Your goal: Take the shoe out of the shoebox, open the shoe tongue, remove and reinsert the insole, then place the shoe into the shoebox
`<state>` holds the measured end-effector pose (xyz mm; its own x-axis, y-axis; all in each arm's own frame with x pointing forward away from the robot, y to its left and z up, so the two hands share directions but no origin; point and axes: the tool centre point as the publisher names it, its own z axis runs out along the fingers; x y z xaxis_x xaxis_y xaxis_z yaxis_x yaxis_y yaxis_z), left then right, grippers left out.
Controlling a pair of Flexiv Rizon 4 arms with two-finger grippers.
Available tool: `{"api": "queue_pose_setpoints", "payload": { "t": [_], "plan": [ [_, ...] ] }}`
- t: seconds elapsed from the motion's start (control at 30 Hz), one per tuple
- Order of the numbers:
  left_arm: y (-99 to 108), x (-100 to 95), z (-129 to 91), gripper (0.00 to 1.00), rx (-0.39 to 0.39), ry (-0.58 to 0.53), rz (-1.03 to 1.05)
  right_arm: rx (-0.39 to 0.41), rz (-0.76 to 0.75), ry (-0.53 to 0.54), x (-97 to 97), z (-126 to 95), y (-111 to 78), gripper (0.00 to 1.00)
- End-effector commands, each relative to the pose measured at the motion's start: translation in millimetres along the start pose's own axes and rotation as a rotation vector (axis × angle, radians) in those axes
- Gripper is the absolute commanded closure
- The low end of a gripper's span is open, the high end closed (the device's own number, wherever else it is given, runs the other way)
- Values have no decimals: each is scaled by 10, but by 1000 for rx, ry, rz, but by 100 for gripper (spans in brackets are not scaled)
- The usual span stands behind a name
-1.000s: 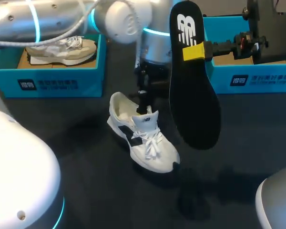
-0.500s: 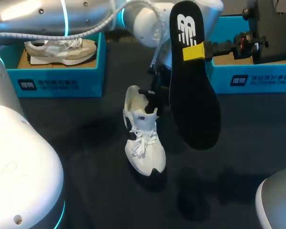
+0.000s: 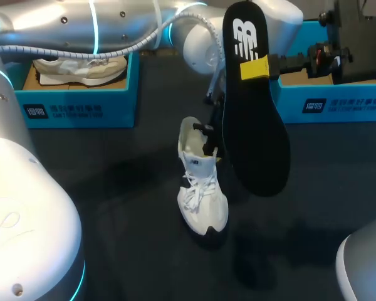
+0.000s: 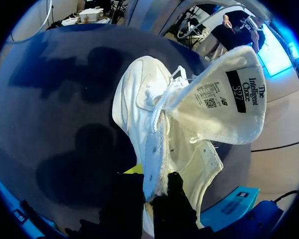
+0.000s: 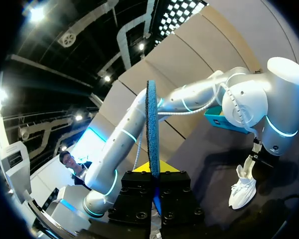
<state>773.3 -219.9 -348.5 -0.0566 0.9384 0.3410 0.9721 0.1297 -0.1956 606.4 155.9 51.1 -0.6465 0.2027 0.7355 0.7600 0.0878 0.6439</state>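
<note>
A white shoe (image 3: 202, 191) with black trim is held just above the dark table at the middle, toe toward the front edge. My left gripper (image 3: 208, 139) is shut on the side wall of its opening. In the left wrist view the gripper (image 4: 152, 183) pinches that lace-side edge, and the tongue (image 4: 224, 102) is folded open, with the shoe's toe (image 4: 137, 94) ahead. My right gripper (image 3: 263, 66) holds the black insole (image 3: 254, 125) upright in the air, to the right of the shoe. The right wrist view has the insole (image 5: 152, 124) edge-on between the gripper (image 5: 154, 181) fingers, and the shoe (image 5: 241, 185) lies below.
A blue shoebox (image 3: 75, 103) with a beige shoe (image 3: 81, 66) stands at the back left. A second blue shoebox (image 3: 329, 103) stands at the back right, partly behind my right gripper. My left arm (image 3: 113, 25) crosses over the back of the table.
My left gripper has carried the shoe to the right and turned it, so the toe now points at the front edge. The right gripper and insole have stayed put.
</note>
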Motion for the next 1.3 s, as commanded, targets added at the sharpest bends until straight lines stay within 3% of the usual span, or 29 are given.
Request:
{"api": "queue_pose_setpoints", "payload": {
  "t": [0.03, 0.83, 0.87, 0.9, 1.0, 1.03, 1.07, 1.17, 1.3],
  "plan": [
    [2, -114, 53, 100, 4, 14, 14, 2, 2, -1, -7, 37, 20, 100],
    [-163, -296, 370, 100, 58, 83, 55, 2, 2, -1, -7, 37, 20, 100],
    [-169, -294, 367, 78, 61, 83, 54, 2, 2, -1, -7, 37, 20, 100],
    [-173, -291, 363, 63, 62, 82, 53, 2, 2, -1, -7, 37, 20, 100],
    [-184, -291, 338, 43, 62, 84, 44, 2, 2, -1, -7, 37, 20, 100],
    [-182, -293, 321, 25, 63, 83, 43, 2, 2, -1, -7, 37, 20, 100],
    [-181, -296, 298, 15, 62, 80, 41, 2, 2, -1, -7, 37, 20, 100],
    [-177, -308, 213, 2, 63, 59, 37, 2, 2, -1, -7, 37, 20, 100],
    [-164, -327, 102, 0, 60, 29, 29, 2, 2, -1, -7, 37, 20, 100]
  ]
}}
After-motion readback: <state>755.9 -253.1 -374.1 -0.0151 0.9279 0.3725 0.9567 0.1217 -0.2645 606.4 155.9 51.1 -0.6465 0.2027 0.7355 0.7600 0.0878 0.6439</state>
